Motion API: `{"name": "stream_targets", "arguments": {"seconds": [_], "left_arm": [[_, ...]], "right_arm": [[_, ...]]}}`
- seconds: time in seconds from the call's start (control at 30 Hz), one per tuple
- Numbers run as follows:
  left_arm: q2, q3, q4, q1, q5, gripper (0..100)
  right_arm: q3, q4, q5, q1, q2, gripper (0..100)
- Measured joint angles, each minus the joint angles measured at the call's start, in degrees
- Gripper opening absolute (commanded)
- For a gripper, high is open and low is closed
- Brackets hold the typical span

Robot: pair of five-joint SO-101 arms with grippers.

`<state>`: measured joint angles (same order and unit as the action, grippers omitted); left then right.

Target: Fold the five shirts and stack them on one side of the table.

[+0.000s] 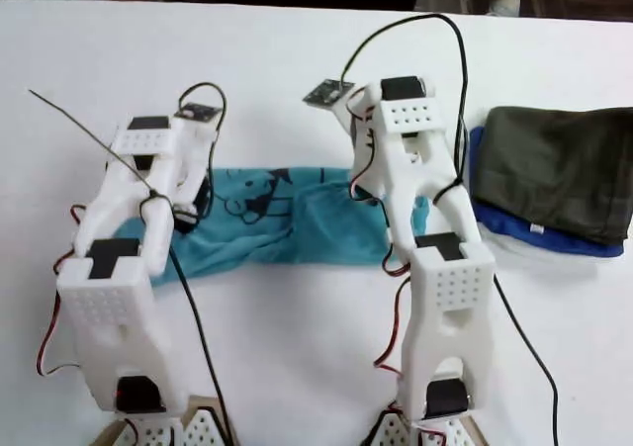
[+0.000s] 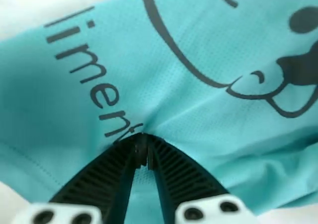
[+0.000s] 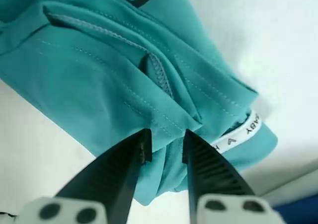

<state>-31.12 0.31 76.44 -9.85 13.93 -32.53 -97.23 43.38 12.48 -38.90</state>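
A teal shirt with dark print lies folded into a long band across the middle of the white table, under both arms. My left gripper is shut on the teal shirt, pinching a tuck of the printed cloth near the band's left end. At the right end, near the white neck label, my right gripper is open over the teal shirt, holding nothing. A dark green folded shirt lies on a blue one at the right side.
Black cables loop over both arms, and a thin wire slants across the left of the table. The table's far edge runs along the top. Bare tabletop lies in front of the shirt, between the two arm bases.
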Motion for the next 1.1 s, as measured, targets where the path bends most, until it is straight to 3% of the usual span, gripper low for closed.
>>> {"name": "stream_targets", "arguments": {"seconds": [0.43, 0.57, 1.1], "left_arm": [[0.00, 0.00, 0.00, 0.00, 0.00, 3], [0.00, 0.00, 0.00, 0.00, 0.00, 3], [0.00, 0.00, 0.00, 0.00, 0.00, 3]], "right_arm": [[6.42, 4.04, 0.00, 0.00, 0.00, 11.1], [6.42, 4.13, 0.00, 0.00, 0.00, 1.0], [-0.79, 3.69, 0.00, 0.00, 0.00, 2.0]]}}
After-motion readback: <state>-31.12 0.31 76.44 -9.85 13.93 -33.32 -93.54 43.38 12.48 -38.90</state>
